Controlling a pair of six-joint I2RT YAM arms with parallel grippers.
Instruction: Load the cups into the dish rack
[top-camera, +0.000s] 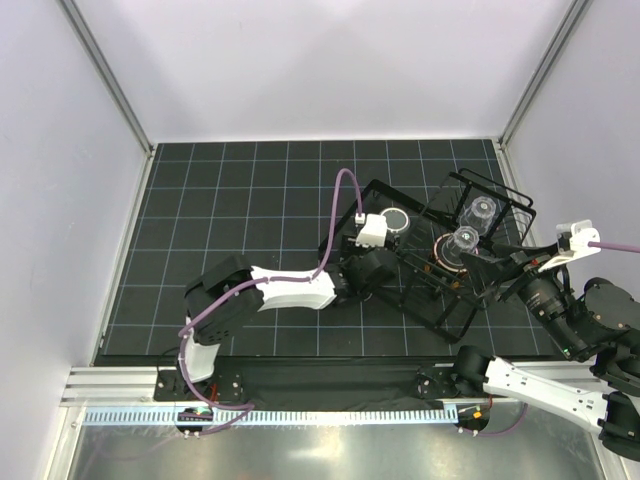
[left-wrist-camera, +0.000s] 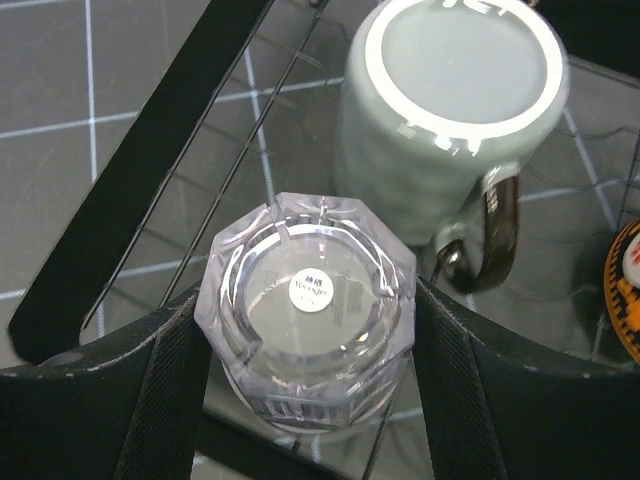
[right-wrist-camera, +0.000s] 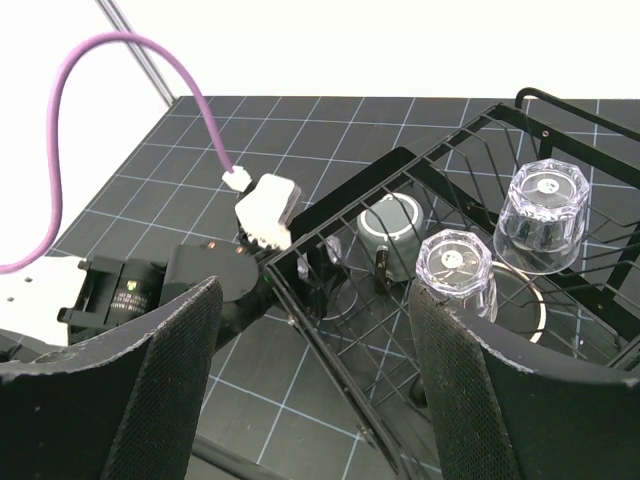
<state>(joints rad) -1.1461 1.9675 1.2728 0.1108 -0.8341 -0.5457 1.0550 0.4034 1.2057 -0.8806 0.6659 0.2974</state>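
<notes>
Dish rack (top-camera: 452, 318) sat centre-right of the top view, angled, with every cup I could see inside it. My left gripper (left-wrist-camera: 305, 335) was at the rack's left end, low middle of the left wrist view. It was clamped on a clear tumbler (left-wrist-camera: 305, 290), fingers (left-wrist-camera: 170, 380) against both its sides. I held it base-up, I judged, so it would drain once it stood on the wires. Couldn't tell whether its rim rested on the rack. My right gripper (right-wrist-camera: 315, 295) hovered at the rack's right side, jaws spread wide with nothing between them, probably kept back to leave the left arm room. Grey mug (left-wrist-camera: 450, 100) stood inverted just beyond the held tumbler, upper right of that view, handle toward the camera. Far tumbler (right-wrist-camera: 540, 215) and near tumbler (right-wrist-camera: 455, 270) were also inverted, close together in the right half of the right wrist view.
</notes>
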